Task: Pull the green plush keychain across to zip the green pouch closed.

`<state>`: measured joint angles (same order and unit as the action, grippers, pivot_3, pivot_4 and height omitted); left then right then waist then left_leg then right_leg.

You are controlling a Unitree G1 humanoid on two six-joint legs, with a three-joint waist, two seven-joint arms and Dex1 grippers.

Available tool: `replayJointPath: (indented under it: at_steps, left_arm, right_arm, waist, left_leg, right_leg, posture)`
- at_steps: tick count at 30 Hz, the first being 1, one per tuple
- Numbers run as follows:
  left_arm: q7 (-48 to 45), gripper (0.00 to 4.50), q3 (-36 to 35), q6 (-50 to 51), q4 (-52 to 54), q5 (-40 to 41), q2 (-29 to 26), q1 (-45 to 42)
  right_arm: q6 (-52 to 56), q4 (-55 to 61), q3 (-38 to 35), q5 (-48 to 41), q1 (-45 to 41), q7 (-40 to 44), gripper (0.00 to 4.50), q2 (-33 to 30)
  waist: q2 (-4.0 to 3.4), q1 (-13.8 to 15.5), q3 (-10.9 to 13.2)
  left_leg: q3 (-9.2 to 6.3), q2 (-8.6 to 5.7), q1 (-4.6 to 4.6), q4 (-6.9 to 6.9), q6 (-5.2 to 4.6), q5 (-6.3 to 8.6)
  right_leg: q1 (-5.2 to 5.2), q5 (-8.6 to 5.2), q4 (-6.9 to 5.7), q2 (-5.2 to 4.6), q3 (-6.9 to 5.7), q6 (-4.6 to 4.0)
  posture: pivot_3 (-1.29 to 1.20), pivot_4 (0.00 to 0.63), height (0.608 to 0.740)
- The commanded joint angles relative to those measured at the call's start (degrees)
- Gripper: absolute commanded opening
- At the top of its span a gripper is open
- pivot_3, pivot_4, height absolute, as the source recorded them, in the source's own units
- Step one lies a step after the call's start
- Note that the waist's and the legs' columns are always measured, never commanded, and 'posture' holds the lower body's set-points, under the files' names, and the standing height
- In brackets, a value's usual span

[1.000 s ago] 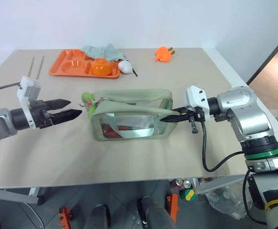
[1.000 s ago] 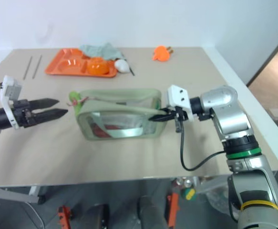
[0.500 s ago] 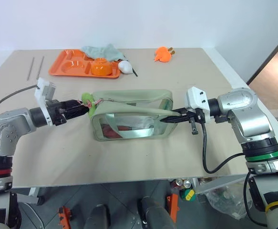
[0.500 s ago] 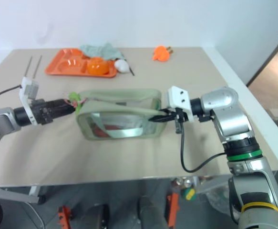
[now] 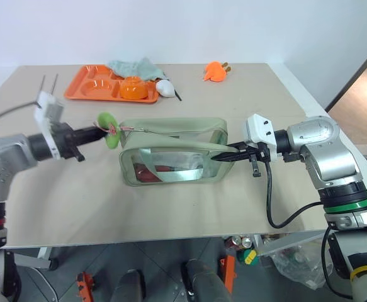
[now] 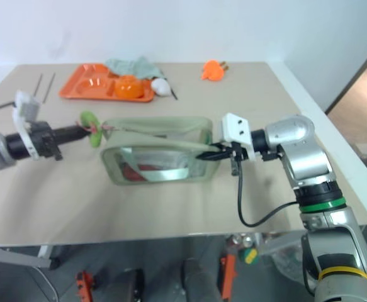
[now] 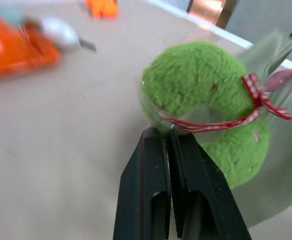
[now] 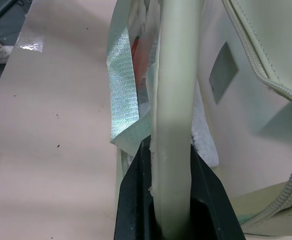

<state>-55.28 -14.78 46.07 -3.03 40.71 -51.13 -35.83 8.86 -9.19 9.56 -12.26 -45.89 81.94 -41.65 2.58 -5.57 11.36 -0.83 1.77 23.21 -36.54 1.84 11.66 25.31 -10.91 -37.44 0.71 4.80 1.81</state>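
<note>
Keychain feel: the green plush keychain [image 7: 206, 100] looks feather-light, soft and squashy; its fuzz should not slip, but it will give under a pinch, so I judge a hold near the red-checked ribbon and cord, where it ties to the zipper, the surest.

Keychain place: right at the tip of the left gripper [image 7: 170, 137], raised off the table [image 5: 170, 207], on the far-from-right-gripper end of the pouch.

Left gripper: pinched fully together on the keychain's lower rim, at the clear wrap and ribbon; the fingers [image 7: 151, 170] lie side by side with no gap to speak of.

Pouch feel: the green pouch [image 5: 170, 157] is soft fabric with clear, floppy side panels; light, and likely to slide or crumple under a zipper pull unless its far end is held.

Pouch place: lying on the table between the two grippers, its near end at the right gripper, its top zipper seemingly open along most of its length.

Right gripper: the right gripper [image 5: 224, 157] is clamped on the pouch's pale green top rim at that end, the rim running up between its fingers; it anchors the pouch.

Handling judgement: pull steadily along the zipper line away from the right gripper; a sideways tug could strain the thin cord or drag the plush out of the pinch.
</note>
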Motion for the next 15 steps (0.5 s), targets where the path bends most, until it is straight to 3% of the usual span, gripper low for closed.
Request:
replayJointPath:
  at_steps: [1,15]
  left_arm:
    - [-0.8,0.02,-1.6,-0.1,4.3,1.5,-2.0,-3.9]
    - [-5.6,0.02,7.4,-0.8,14.5,2.1,0.0,-9.2]
  right_arm:
    - [-0.5,0.7,-0.3,-0.2,-0.9,0.0,0.0,0.0]
    - [0.1,1.6,-0.6,-0.3,-0.7,-0.5,0.0,-0.1]
  waist:
    - [0.0,0.0,0.0]
    - [0.0,-0.1,0.0]
  left_leg:
    - [0.01,0.0,0.0,0.0,0.0,0.0]
    - [0.02,0.01,-0.02,0.0,0.0,0.0]
  right_leg:
    - [0.0,0.0,0.0,-0.01,0.01,0.0]
    - [0.0,0.01,-0.01,0.02,0.03,0.0]
  posture:
    - [0.0,0.15,0.74]
    - [0.0,0.15,0.74]
